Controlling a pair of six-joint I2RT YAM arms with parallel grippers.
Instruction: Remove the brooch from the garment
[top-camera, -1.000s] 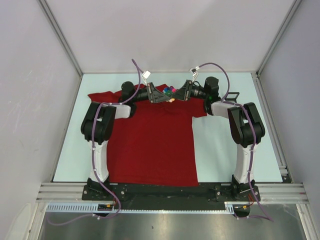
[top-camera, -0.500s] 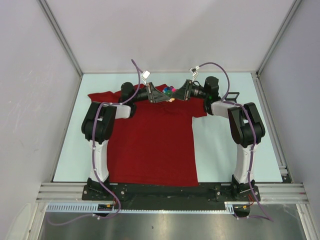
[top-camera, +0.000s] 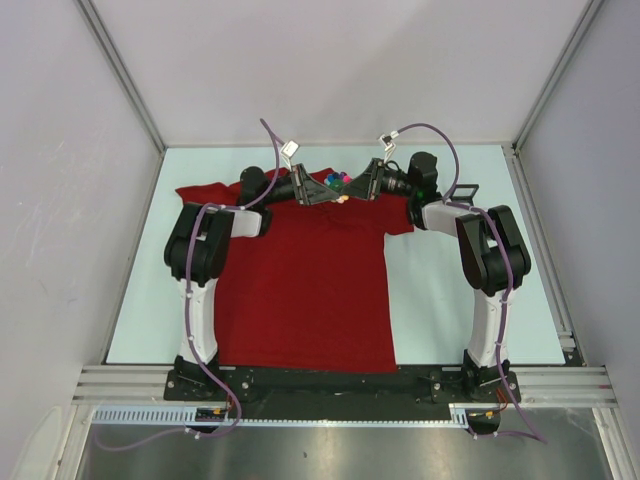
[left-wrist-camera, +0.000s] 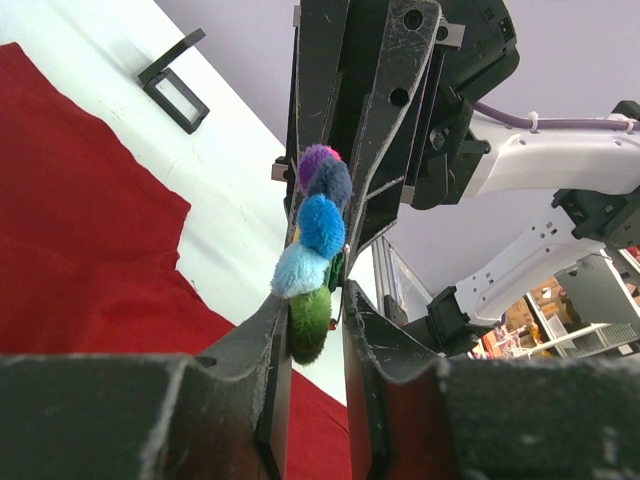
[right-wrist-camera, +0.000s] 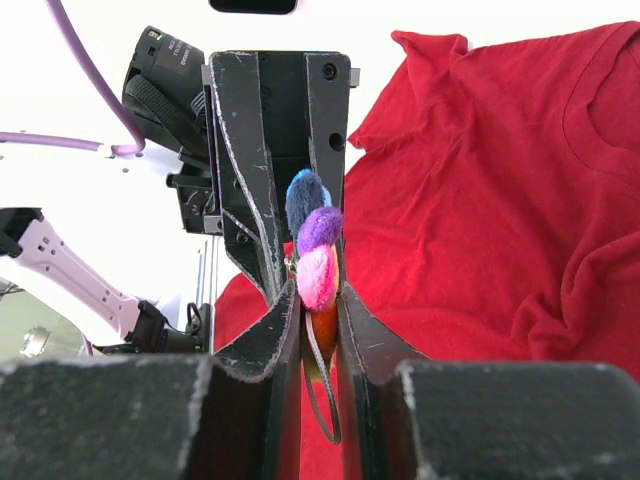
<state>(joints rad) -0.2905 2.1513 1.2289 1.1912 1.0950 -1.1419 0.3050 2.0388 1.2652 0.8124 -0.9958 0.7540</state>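
Note:
The dark-red garment (top-camera: 300, 285) lies flat on the table, its neck end far from the arm bases. Above that end both grippers meet nose to nose on the brooch (top-camera: 340, 182), a cluster of fuzzy coloured balls. My left gripper (left-wrist-camera: 315, 300) is shut on its green ball (left-wrist-camera: 310, 325). My right gripper (right-wrist-camera: 320, 300) is shut on its pink and orange balls (right-wrist-camera: 318, 275), and a thin dark loop (right-wrist-camera: 325, 400) hangs between the jaws. The garment (right-wrist-camera: 480, 200) shows rumpled below. Whether the brooch still hangs on the cloth is hidden.
A small black rectangular frame (top-camera: 463, 192) lies on the pale tabletop (top-camera: 440, 300) just behind the right arm's forearm, also seen in the left wrist view (left-wrist-camera: 172, 85). Grey walls and metal rails enclose the table on three sides.

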